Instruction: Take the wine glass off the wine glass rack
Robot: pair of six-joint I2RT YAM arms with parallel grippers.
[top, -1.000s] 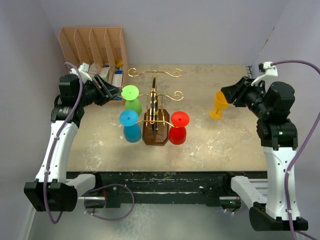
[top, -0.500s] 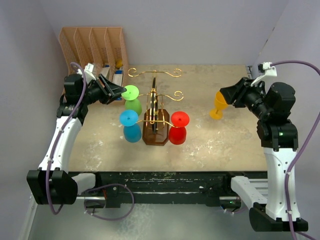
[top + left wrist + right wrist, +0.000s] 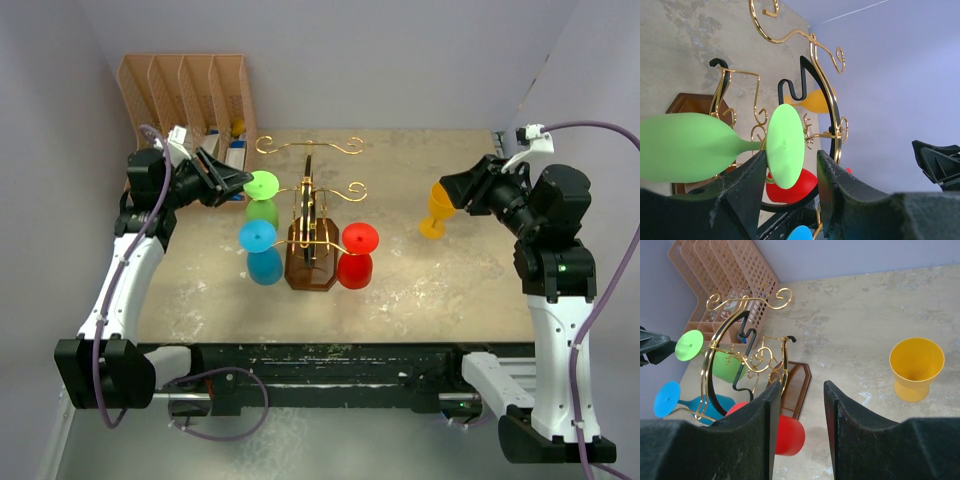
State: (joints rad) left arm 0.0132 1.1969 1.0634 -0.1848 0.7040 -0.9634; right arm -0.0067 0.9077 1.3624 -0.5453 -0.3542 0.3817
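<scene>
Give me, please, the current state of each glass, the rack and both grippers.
wine glass rack, upright, carrying three glasses.
green wine glass, hanging on the rack, foot between the left fingers.
blue wine glass, hanging on the rack.
red wine glass, hanging on the rack.
yellow wine glass, upright on the table, off the rack.
left gripper, open, straddling the green foot.
right gripper, open, empty.

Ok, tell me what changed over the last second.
The left gripper moved in toward the wine glass rack. Open, it now straddles the foot of the green wine glass without gripping it. The right gripper, orange glass, blue glass and red glass stayed put.
</scene>
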